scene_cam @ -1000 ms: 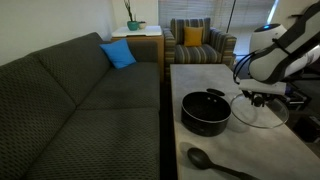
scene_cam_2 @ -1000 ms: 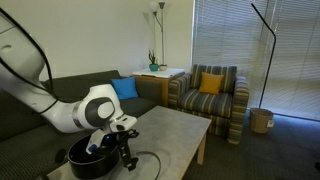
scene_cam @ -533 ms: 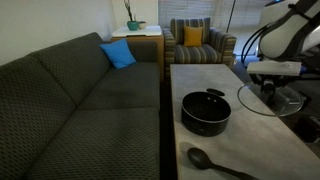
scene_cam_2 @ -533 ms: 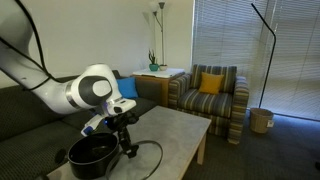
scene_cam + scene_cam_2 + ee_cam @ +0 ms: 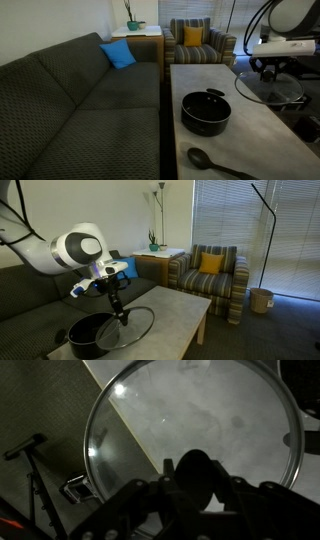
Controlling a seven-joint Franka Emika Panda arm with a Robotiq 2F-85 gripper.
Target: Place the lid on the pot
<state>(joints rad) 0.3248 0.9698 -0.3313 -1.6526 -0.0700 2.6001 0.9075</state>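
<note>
The black pot [image 5: 206,112] sits on the pale table, also low at the left in an exterior view [image 5: 92,337]. The clear glass lid [image 5: 268,86] with a metal rim hangs in the air to the side of the pot, tilted in an exterior view [image 5: 133,328]. My gripper [image 5: 270,70] is shut on the lid's dark knob and holds it above the table [image 5: 119,311]. In the wrist view the lid [image 5: 190,420] fills the frame and my jaws [image 5: 197,478] clamp the knob.
A black long-handled spoon [image 5: 205,160] lies on the table in front of the pot. A dark grey sofa [image 5: 80,105] runs along the table. A striped armchair [image 5: 197,43] stands behind. A floor lamp [image 5: 262,240] stands by the blinds.
My gripper has lifted the lid higher, up and away from the pot's side. The pot and spoon have not moved.
</note>
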